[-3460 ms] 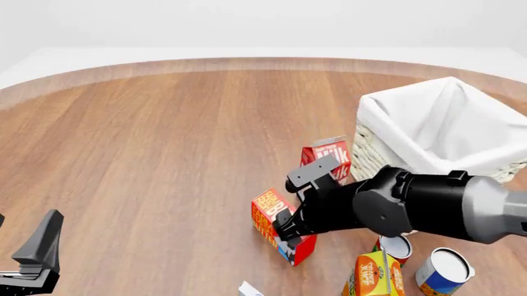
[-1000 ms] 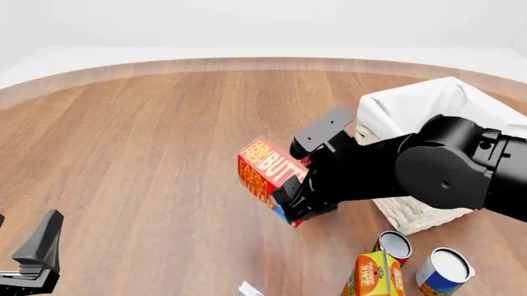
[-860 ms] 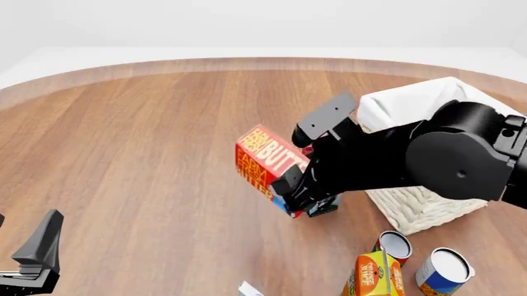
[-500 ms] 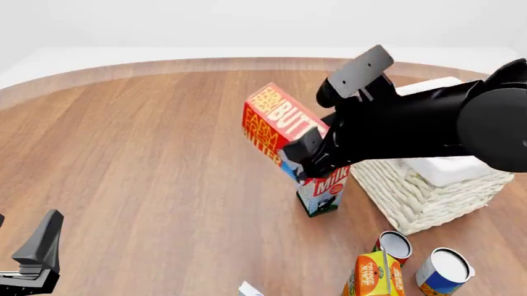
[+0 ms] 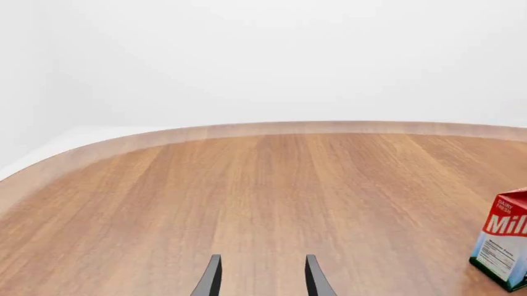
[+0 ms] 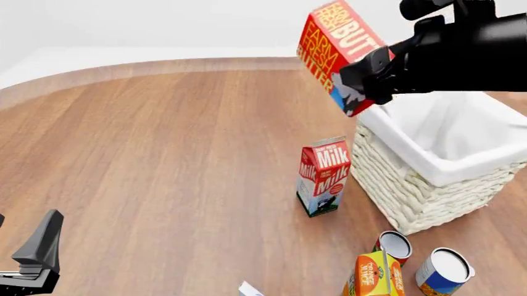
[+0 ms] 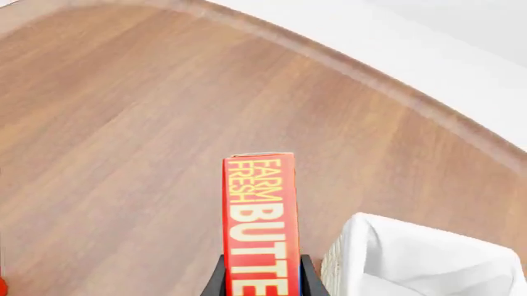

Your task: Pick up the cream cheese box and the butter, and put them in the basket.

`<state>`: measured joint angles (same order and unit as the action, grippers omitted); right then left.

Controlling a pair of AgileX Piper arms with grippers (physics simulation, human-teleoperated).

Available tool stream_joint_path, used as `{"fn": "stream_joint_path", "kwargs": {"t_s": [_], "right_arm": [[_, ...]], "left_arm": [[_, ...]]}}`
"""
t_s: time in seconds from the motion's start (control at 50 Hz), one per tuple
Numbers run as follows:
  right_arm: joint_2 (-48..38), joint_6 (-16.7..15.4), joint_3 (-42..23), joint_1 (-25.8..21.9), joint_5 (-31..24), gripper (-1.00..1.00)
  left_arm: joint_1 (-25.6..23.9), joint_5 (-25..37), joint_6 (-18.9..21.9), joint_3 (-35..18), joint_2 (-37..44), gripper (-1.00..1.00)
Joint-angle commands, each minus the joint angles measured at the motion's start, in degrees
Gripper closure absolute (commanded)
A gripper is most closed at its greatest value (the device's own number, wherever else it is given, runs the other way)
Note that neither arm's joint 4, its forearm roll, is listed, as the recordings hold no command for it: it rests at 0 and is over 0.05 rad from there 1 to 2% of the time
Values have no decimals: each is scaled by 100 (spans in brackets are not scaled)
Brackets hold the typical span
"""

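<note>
My right gripper (image 6: 362, 75) is shut on the butter (image 6: 339, 52), a red oblong box with white "BUTTER" lettering. It holds the box tilted, high in the air over the left rim of the basket (image 6: 448, 176). In the right wrist view the butter (image 7: 259, 209) sits between the fingers, with the basket's white lining (image 7: 411, 262) beside it. The cream cheese box (image 6: 249, 288) shows only as a white and pale-blue corner at the front edge. My left gripper (image 6: 39, 250) rests at the near left, open and empty (image 5: 261, 280).
A red-and-white milk carton (image 6: 323, 176) stands upright just left of the basket and also shows in the left wrist view (image 5: 504, 243). An orange juice carton (image 6: 374, 274) and two cans (image 6: 395, 245) (image 6: 445, 268) stand in front of the basket.
My right gripper has lifted the butter from the table and carried it up and to the right, to above the basket's left rim. The left arm has not moved.
</note>
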<state>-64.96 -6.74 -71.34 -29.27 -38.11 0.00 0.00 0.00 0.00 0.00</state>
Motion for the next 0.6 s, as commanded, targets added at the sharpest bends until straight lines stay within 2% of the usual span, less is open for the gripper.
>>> {"fn": "stream_joint_path", "kwargs": {"t_s": [0.02, 0.22, 0.24, 0.28, 0.3, 0.36, 0.46, 0.5, 0.6], "right_arm": [[135, 101, -355, 767, -54, 100], [271, 236, -680, 1339, -336, 100], [315, 280, -565, 1418, -249, 100], [285, 352, -750, 1537, -397, 100], [351, 388, -588, 1641, -267, 100], [394, 631, -565, 1899, -201, 100], [337, 798, -617, 2245, -212, 100], [308, 969, -593, 2294, -213, 100], [337, 1114, -303, 2412, -46, 100]], "left_arm": [[0, 0, 0, 0, 0, -100], [0, 0, 0, 0, 0, -100], [0, 0, 0, 0, 0, -100], [0, 0, 0, 0, 0, -100], [0, 0, 0, 0, 0, -100], [0, 0, 0, 0, 0, -100], [0, 0, 0, 0, 0, -100], [0, 0, 0, 0, 0, -100], [0, 0, 0, 0, 0, -100]]}}
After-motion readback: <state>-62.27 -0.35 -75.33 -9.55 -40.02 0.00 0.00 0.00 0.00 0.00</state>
